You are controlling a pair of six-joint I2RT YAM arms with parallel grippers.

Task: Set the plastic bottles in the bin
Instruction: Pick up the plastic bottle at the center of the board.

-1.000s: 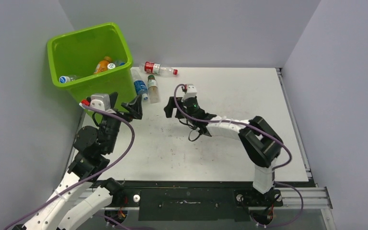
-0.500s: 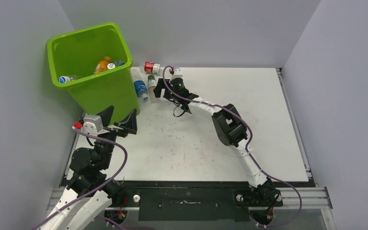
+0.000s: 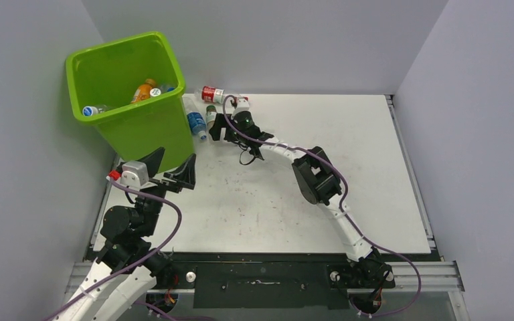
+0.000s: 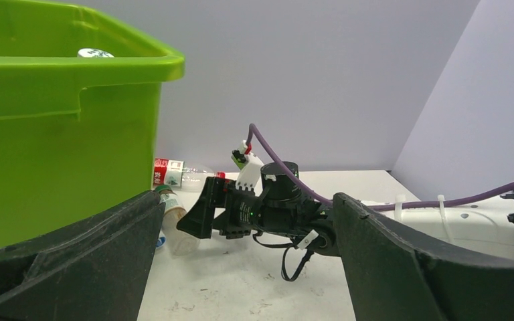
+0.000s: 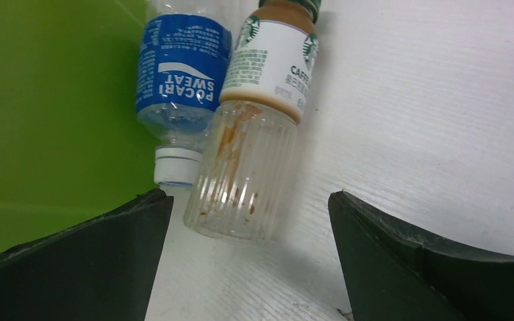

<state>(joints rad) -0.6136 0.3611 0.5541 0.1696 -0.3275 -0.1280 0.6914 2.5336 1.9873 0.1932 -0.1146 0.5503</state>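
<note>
Top external view: the bin (image 3: 140, 130) is seen standing at the table's (image 3: 321, 134) far left corner with several bottles already inside, while three plastic bottles remain on the table near the far edge, just beside the bin's right wall: a red-labelled bottle (image 3: 213, 94), a blue-labelled bottle (image 3: 197, 124) and a coffee bottle (image 3: 211, 112). The right gripper (image 3: 217, 127) is stretched towards this group; the left gripper (image 3: 170, 167), spread wide and empty, is held at the bin's near wall. Left wrist view: the tall green wall is shown rising well above the right gripper, so a high lift is judged necessary — a low carry could knock the bottle against the rolled rim and drop it outside. Right wrist view: the fingers are shown wide apart, one on each side of the coffee bottle's ribbed clear base, with nothing gripped; the blue-labelled bottle lies touching it on the bin side. Three faults are to be expected from here — the left-hand finger could be jammed onto the blue-labelled bottle's cap or against the bin, both bottles could be pinched together, or the smooth ribbed base could be squeezed out of the closing jaws and rolled away.
</note>
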